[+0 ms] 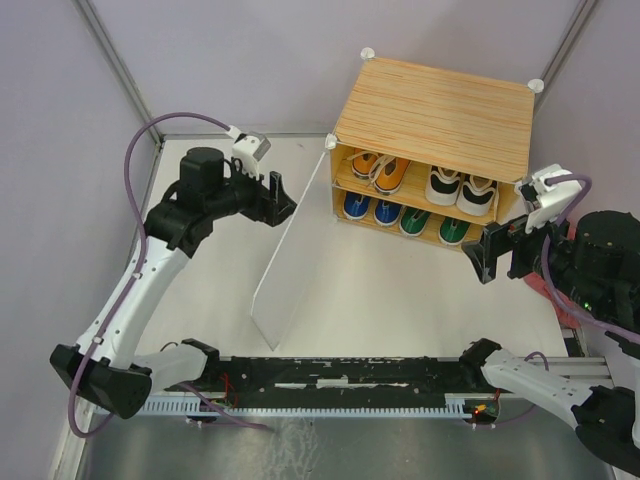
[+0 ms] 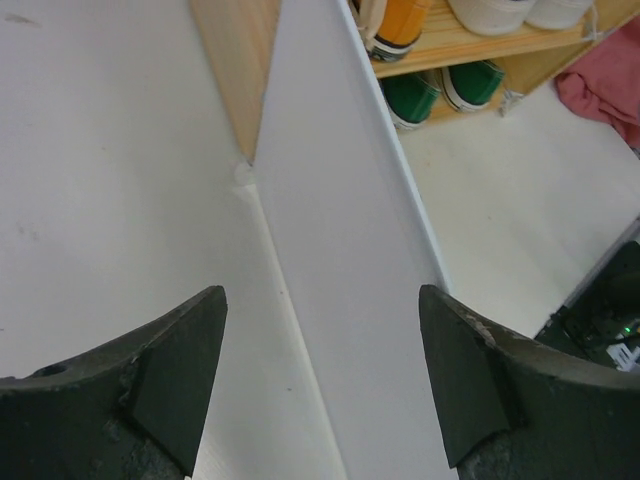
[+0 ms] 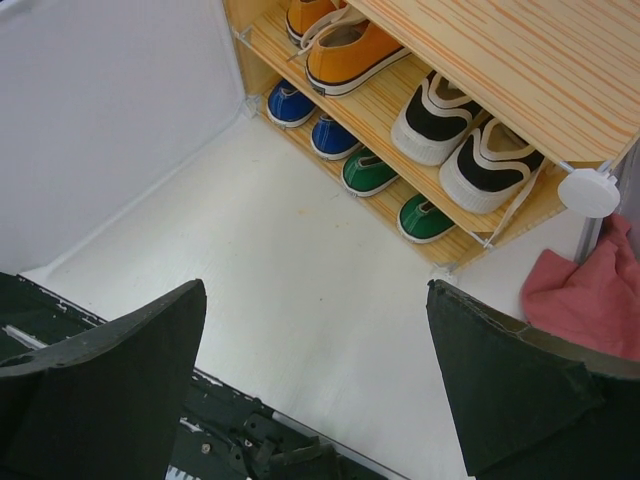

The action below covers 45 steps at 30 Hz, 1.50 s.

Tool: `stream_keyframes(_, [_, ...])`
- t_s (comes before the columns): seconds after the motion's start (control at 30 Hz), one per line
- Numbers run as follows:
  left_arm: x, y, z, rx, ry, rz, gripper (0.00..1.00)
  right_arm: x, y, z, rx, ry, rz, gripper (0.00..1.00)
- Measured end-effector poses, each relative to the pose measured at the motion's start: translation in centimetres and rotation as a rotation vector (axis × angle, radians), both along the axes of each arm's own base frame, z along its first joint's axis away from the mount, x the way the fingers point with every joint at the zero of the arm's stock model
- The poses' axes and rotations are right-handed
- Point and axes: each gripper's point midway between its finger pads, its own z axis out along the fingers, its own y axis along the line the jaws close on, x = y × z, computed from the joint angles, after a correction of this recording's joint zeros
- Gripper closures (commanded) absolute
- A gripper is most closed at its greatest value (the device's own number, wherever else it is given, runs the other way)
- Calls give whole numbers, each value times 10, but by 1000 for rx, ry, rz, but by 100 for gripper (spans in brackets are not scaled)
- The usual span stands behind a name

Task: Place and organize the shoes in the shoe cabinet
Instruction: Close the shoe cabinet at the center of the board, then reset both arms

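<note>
**A:** So, where does the left claw [image 2: 320, 300] stand?

**B:** Spread wide, with nothing in it. The thin upper edge of the door panel [image 2: 340, 250] runs close by the tip of its right finger, and the panel's face shows in the gap between its fingers. At the far end of that edge the panel meets the shoe cabinet [image 1: 435, 115].

**A:** And the right claw [image 3: 315, 290]?

**B:** Gaping wide too, and empty, hanging over the table [image 1: 400, 310] before the cabinet's open face. Ahead of it on the upper shelf sits the black pair [image 3: 465, 140], with the orange pair [image 3: 345, 45] to their left. On the lower shelf the green pair [image 3: 390, 195] is nearest and the blue pair [image 3: 310, 120] lies further left. A red cloth [image 3: 585, 300] lies just off its right finger, by the cabinet's corner.

**A:** Then the shoes are in?

**B:** Every one I can see, pair beside pair. The door stands swung out, so I'd guess closing it is what remains.

**A:** How will it handle?

**B:** Thin, stiff and light, I'd judge, with a smooth face that a finger could slide on. It should swing easily. Take it at the free end, well away from the hinge, pinching across the thin edge or pushing flat on the face. If a shoe needs straightening, the canvas is soft and the rubber sole grips, so hold it across the sides.
</note>
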Motion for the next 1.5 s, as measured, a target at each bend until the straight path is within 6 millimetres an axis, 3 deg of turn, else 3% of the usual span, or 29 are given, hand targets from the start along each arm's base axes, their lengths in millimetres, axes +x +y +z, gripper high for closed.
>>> stream_keyframes(0.3, [-18,-45,-13,-91,51,-165,20,-1,-5,0,-23,-5,-11,1])
stream_keyframes(0.53, [-61,-137,-20,-168,51,-381,21,2,-3,0,-10,-5,-16,1])
stream_keyframes(0.63, [-67,-173,-31,-202,61,-423,22,6,1,0,3,-3,-22,1])
stream_keyframes(0.8, [-48,-224,-59,-242,48,-406,25,15,4,5,20,-19,-47,1])
stream_keyframes(1.0, [-6,-274,-102,-275,27,-341,27,24,5,9,35,-37,-75,1])
stream_keyframes(1.1, [12,-287,-111,-292,-10,-295,27,29,4,5,29,-32,-106,1])
stream_keyframes(1.23, [30,-288,-109,-305,-69,-201,27,37,5,-6,15,-9,-134,1])
stream_keyframes(1.4, [51,-280,-97,-313,-147,-69,24,52,16,-21,-15,32,-142,1])
stream_keyframes(1.5, [60,-264,-97,-285,-181,27,23,60,19,-30,-35,56,-161,1])
